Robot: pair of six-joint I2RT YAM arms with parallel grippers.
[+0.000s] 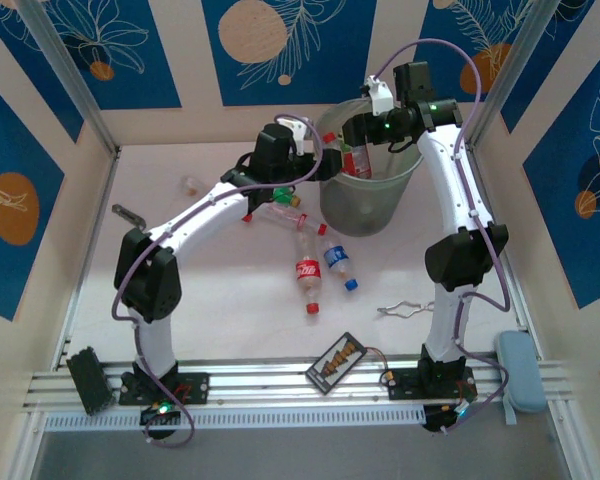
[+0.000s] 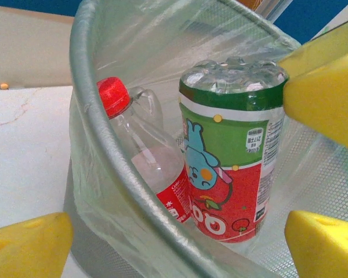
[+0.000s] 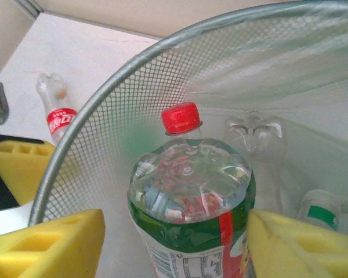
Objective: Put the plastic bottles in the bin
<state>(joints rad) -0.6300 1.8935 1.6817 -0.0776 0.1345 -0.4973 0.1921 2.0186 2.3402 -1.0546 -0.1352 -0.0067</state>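
The left hand [image 2: 174, 246] hangs just outside the left rim of the bin [image 2: 84, 87], fingers spread wide with nothing between them. On the near side of it, on the tabletop [image 1: 210, 290] between the two arms, lie a red-labelled bottle [image 1: 307, 271] and a blue-labelled bottle [image 1: 337, 260] just beside it. The red one's long axis runs roughly far to near, cap toward the bases. The blue one slants, cap near and to the right. I judge the left hand the nearer of the two to this pair, and it would need to close across the red bottle's long axis.

Inside the bin a red-capped bottle [image 2: 145, 156] leans on the wall. Next to it a green-and-red bottle [image 3: 188, 197] stands base up. The right hand [image 3: 174, 231] reaches into the bin and straddles that bottle. One finger touches the label and a gap shows at the other, so it looks released, not clamped.
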